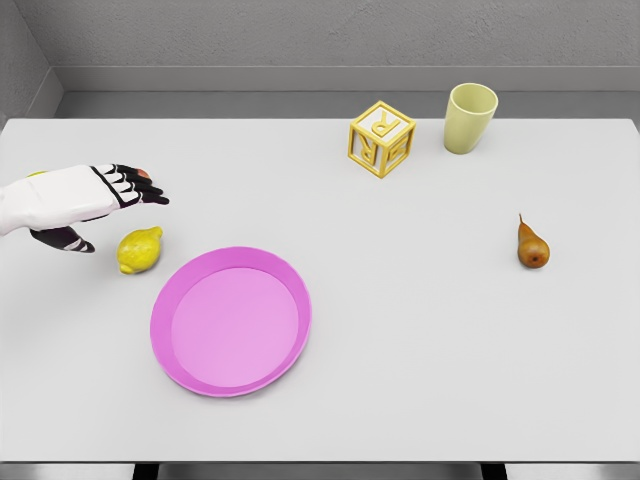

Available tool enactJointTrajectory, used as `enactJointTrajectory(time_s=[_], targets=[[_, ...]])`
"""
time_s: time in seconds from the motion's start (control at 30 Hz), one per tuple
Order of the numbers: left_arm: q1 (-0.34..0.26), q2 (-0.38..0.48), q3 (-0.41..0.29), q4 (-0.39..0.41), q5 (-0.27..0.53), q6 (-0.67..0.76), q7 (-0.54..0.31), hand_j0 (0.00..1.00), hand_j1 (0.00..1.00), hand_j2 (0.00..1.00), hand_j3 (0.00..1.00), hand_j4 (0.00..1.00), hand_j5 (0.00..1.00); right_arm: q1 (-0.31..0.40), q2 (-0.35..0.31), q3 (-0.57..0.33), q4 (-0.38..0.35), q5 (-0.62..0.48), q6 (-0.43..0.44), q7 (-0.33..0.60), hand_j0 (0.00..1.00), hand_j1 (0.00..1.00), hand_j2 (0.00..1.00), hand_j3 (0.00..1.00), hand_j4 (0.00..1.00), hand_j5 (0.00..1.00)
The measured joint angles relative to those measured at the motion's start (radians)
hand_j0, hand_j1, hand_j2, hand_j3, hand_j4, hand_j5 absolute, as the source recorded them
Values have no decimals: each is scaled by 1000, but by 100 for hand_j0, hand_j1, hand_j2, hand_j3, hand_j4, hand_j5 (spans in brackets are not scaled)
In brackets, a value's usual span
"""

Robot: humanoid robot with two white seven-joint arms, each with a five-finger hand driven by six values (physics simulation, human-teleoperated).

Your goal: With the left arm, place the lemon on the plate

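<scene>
Plate [232, 372] bare; lemon [139, 249] beside it; left robot hand [95, 200] open above.

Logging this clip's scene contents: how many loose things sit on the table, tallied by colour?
Yellow: 4, the lemon, the letter block, the pale cup, one mostly hidden by the hand
Pink: 1, the plate
Brown: 1, the pear
Red: 1, mostly hidden by the hand
Total: 7
The left hand hovers open above the lemon, holding nothing.
</scene>
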Motion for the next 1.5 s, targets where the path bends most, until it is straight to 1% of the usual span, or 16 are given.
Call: enactJointTrajectory(time_s=[0.23,0.37,0.4,0.43,0.57,0.7,0.87,1.03,1.17,1.37,1.5], targets=[[2,-5,-1,-2,-1,0,0,100,100,100,100,100,100,2,0,-2,0,0,0,0,100,100,100,100,100,100],[3,-13,-30,-4,-5,0,-1,100,100,100,100,100,100,2,0,-2,0,0,0,0,100,100,100,100,100,100],[20,-14,-34,-5,-7,0,-2,100,100,100,100,100,100,2,0,-2,0,0,0,0,100,100,100,100,100,100],[23,-14,-38,-5,-8,0,-3,100,100,100,100,100,100,2,0,-2,0,0,0,0,100,100,100,100,100,100],[15,-12,-41,-3,-25,0,-9,100,100,100,100,100,100,2,0,-2,1,0,0,0,100,100,100,100,100,100],[3,-46,-35,3,-92,0,-54,100,100,100,100,100,100,2,0,-2,0,0,0,0,100,100,100,100,100,100],[-38,-75,-35,37,-130,0,-55,100,100,100,100,100,100,2,0,-2,1,0,0,0,100,100,100,100,100,100],[-40,-99,-40,65,-143,0,-36,100,100,100,100,100,100,2,0,-2,1,0,0,0,100,100,100,100,100,100],[-40,-102,-41,75,-185,0,-38,100,100,100,100,100,100,2,0,-2,0,0,0,0,100,100,100,100,100,100],[-40,-106,-42,76,-218,0,-41,100,100,100,100,100,100,2,0,-2,0,0,0,0,100,100,100,100,100,100],[-38,-124,-44,75,-254,0,-42,100,100,100,100,100,100,2,0,-2,0,0,0,0,100,100,100,100,100,100]])
